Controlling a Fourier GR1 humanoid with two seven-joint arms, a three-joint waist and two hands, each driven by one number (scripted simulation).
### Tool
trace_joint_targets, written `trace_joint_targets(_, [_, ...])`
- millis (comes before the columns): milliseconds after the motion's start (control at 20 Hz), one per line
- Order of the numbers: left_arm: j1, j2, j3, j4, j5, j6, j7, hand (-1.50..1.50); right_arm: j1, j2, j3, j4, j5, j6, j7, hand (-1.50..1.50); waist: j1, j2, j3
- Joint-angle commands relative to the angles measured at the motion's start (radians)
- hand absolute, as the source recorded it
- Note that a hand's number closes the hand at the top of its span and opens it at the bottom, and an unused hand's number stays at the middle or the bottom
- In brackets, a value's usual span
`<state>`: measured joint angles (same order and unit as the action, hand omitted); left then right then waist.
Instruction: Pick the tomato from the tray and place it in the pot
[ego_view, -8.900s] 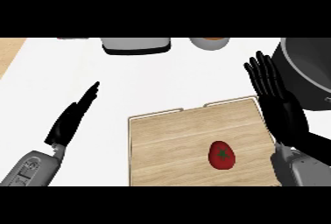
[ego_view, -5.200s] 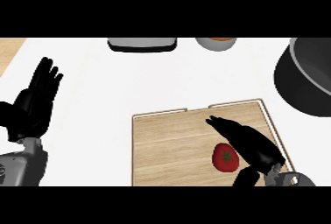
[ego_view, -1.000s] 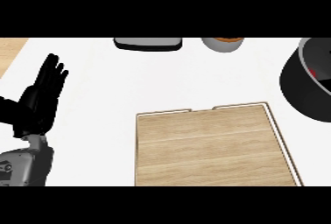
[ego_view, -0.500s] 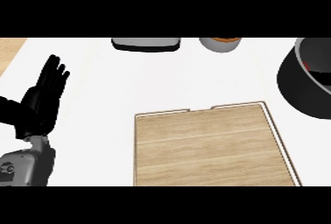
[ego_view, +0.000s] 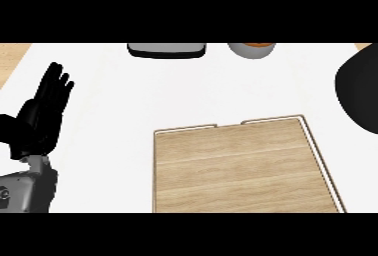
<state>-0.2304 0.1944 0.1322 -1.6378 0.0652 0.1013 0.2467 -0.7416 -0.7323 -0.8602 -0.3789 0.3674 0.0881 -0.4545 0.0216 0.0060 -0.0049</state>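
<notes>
Here the wooden tray (ego_view: 244, 165) lies bare on the white counter (ego_view: 184, 90), no tomato showing on it or anywhere else. The dark pot (ego_view: 359, 92) sits at the right edge, cut off by the view. The left robot hand (ego_view: 40, 120) rests at the left, fingers straight and apart, holding nothing. The right robot hand is out of view. A grey dish (ego_view: 166, 50) and a small bowl (ego_view: 251, 49) stand at the far edge.

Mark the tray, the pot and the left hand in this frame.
tray (ego_view: 244, 170): head view, bare wooden middle.
pot (ego_view: 362, 92): head view, dark body at the right edge.
left hand (ego_view: 40, 120): head view, the palm, fingers straight.
</notes>
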Motion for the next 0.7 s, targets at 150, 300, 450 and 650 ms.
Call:
trace_joint_targets(150, [-0.014,-0.015,-0.007,0.044,-0.024,0.014,-0.024,0.00,0.112,-0.174,-0.048,0.104,-0.069,0.194,-0.076,-1.50,-0.009,0.006,0.008])
trace_joint_targets(300, [0.003,0.011,0.022,0.001,0.023,-0.021,0.009,0.00,0.121,-0.199,-0.034,0.123,-0.076,0.210,-0.099,-1.50,0.000,0.003,0.008])
trace_joint_targets(450, [0.039,-0.020,0.000,0.006,-0.005,-0.001,-0.031,0.00,0.180,-0.214,-0.027,0.141,-0.083,0.246,-0.143,-1.50,-0.001,0.003,0.008])
trace_joint_targets(650, [-0.024,0.020,0.045,0.035,0.036,-0.031,-0.009,0.00,0.154,-0.193,-0.002,0.151,-0.069,0.214,-0.161,-1.50,0.006,0.007,0.009])
